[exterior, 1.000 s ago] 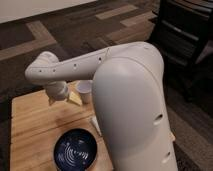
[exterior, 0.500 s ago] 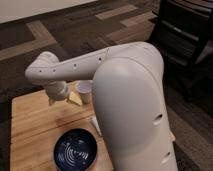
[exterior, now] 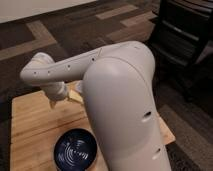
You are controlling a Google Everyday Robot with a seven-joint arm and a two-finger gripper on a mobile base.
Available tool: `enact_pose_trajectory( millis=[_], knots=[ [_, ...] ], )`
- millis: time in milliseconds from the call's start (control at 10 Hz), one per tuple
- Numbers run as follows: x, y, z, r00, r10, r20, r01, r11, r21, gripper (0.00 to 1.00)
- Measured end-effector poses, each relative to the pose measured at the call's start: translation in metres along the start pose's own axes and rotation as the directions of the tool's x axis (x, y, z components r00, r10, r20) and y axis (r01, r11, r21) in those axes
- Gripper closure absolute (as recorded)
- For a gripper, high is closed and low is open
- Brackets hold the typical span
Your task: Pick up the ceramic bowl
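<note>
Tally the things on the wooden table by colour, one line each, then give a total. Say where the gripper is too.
Dark navy-blue: 1, the round glossy ceramic bowl with white swirl lines, near the front edge of the light wooden table.
White: 2, a cup and a small object, both largely hidden behind the arm; what the small one is cannot be told.
Total: 3.
The gripper hangs over the table's far side, apart from the bowl.

Claw (exterior: 53, 104) over back of table (exterior: 35, 125), ceramic bowl (exterior: 76, 150) uncovered in front

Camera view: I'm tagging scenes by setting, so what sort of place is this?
Probably an office: patterned carpet tiles, black chair, light wooden table holding the dark navy-blue ceramic bowl. The gripper hangs above the table's far side.
</note>
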Motion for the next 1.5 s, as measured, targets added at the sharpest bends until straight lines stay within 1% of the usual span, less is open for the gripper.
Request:
enact_pose_trajectory(
  millis=[100, 200, 300, 400, 500, 600, 700, 800, 900, 1000, 1100, 1200, 1300, 1400, 1500],
  knots=[
    [-0.003, 0.0, -0.005, 0.997, -0.07, 0.036, 0.069, 0.997, 0.019, 0.2],
    [-0.005, -0.001, -0.009, 0.985, -0.162, 0.068, 0.159, 0.986, 0.04, 0.2],
    [-0.005, -0.001, -0.01, 0.971, -0.224, 0.087, 0.22, 0.974, 0.052, 0.2],
    [-0.005, 0.003, -0.01, 0.953, -0.282, 0.107, 0.278, 0.959, 0.051, 0.2],
    [-0.003, 0.009, -0.01, 0.927, -0.352, 0.127, 0.35, 0.936, 0.039, 0.2],
    [0.002, 0.015, -0.01, 0.893, -0.428, 0.138, 0.429, 0.903, 0.023, 0.2],
    [0.007, 0.017, -0.009, 0.859, -0.494, 0.137, 0.496, 0.868, 0.017, 0.2],
    [0.014, 0.013, -0.009, 0.8, -0.586, 0.124, 0.589, 0.808, 0.024, 0.2],
    [0.021, 0.005, -0.009, 0.735, -0.67, 0.099, 0.67, 0.741, 0.041, 0.2],
    [0.029, -0.001, -0.008, 0.656, -0.751, 0.072, 0.749, 0.66, 0.058, 0.2],
    [0.036, -0.005, -0.007, 0.572, -0.818, 0.049, 0.815, 0.575, 0.071, 0.2],
    [0.04, -0.007, -0.005, 0.501, -0.865, 0.034, 0.861, 0.502, 0.079, 0.2],
    [0.042, -0.009, -0.004, 0.454, -0.891, 0.025, 0.887, 0.455, 0.085, 0.2],
    [0.042, -0.01, -0.004, 0.434, -0.901, 0.021, 0.897, 0.434, 0.088, 0.2],
    [0.042, -0.009, -0.005, 0.433, -0.901, 0.022, 0.897, 0.433, 0.089, 0.2]
  ],
)
